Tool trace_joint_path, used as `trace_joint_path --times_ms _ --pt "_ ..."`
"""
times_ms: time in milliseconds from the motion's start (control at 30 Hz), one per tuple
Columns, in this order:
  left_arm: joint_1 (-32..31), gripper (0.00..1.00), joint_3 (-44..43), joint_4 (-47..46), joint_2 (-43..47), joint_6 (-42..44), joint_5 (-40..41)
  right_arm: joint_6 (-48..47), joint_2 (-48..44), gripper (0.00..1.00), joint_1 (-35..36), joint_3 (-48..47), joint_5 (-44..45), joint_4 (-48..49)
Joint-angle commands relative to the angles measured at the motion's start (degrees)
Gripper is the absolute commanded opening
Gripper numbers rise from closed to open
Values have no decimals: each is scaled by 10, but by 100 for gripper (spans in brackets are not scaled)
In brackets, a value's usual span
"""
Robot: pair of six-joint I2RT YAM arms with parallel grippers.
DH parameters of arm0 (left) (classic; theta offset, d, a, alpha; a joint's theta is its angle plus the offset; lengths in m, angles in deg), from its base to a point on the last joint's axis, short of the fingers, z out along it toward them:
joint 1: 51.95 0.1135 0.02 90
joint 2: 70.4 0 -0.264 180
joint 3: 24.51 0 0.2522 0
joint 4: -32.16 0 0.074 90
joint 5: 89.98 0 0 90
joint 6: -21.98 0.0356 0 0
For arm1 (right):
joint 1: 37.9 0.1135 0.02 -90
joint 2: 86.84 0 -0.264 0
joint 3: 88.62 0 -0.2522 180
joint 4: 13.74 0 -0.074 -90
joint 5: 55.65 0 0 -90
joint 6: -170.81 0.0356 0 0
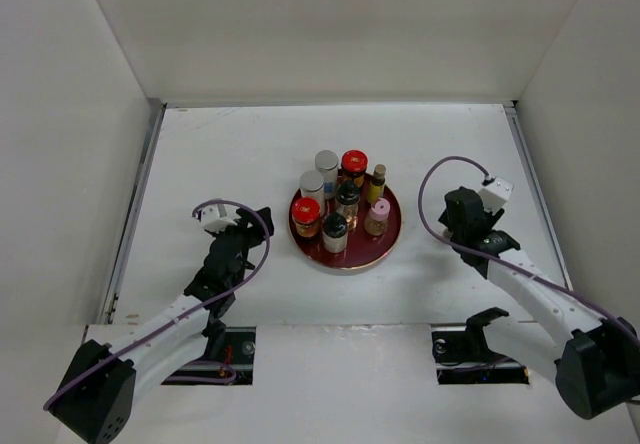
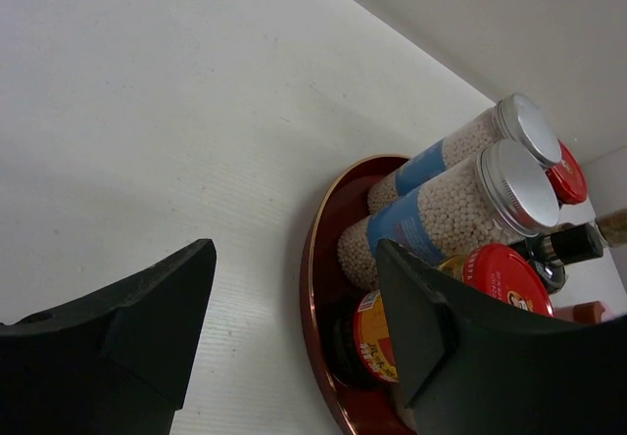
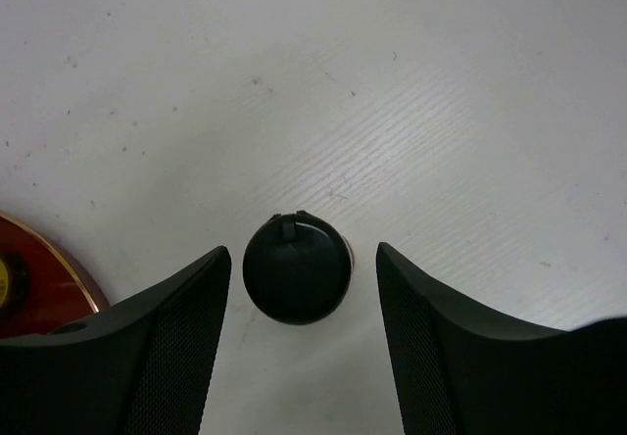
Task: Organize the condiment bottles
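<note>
Bright even diffuse light; soft shadows on table point(image 1: 200, 164); mild sheen on silver bottle caps point(image 2: 517, 188); jaws crushed black.

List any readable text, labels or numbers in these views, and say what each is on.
None can be read.
Blue labels on the near silver-lidded jar and far silver-lidded jar: print not legible.
Lid and yellow label of the red-lidded jar: print blurred.
Labels of the condiment bottles on the red tray, top view: too small.
Top of the black cap: no text visible.
</note>
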Motion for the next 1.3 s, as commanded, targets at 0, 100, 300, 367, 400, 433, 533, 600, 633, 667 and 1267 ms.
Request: trace_joint_path --times_ms 0,100,300,367,400,433,533,600,633,667,1267 --pt "-4 65 -4 -23 -1 0 -5 -16 23 65 -13 3 -26 81" --pt "-2 65 -1 -26 1 -1 0 -20 51 61 -23 -6 -35 103" --pt "-2 66 -1 -27 0 -1 0 -22 72 40 -22 -16 -35 119" --pt "0 66 -3 -29 -7 -1 -4 -25 52 35 -8 -17 -31 112" --pt "-1 66 -4 -29 -9 0 -5 -29 42 34 2 -17 -30 107" --pt "-4 66 -3 -29 -8 2 -5 -36 24 33 22 -19 -28 91" --pt "-2 67 -3 -30 -10 -1 1 -41 -18 33 64 -36 -30 25" --pt "-1 67 -7 -38 -26 -2 -3 -43 -42 33 102 -48 -42 -11" --pt "-3 69 -7 -40 -30 -1 -5 -44 -45 33 122 -56 -51 -26" --pt "-6 69 -7 -41 -30 0 -5 -44 -44 33 144 -67 -59 -44" --pt "-12 100 -14 -19 -10 11 17 -41 138 34 347 -95 -67 178"
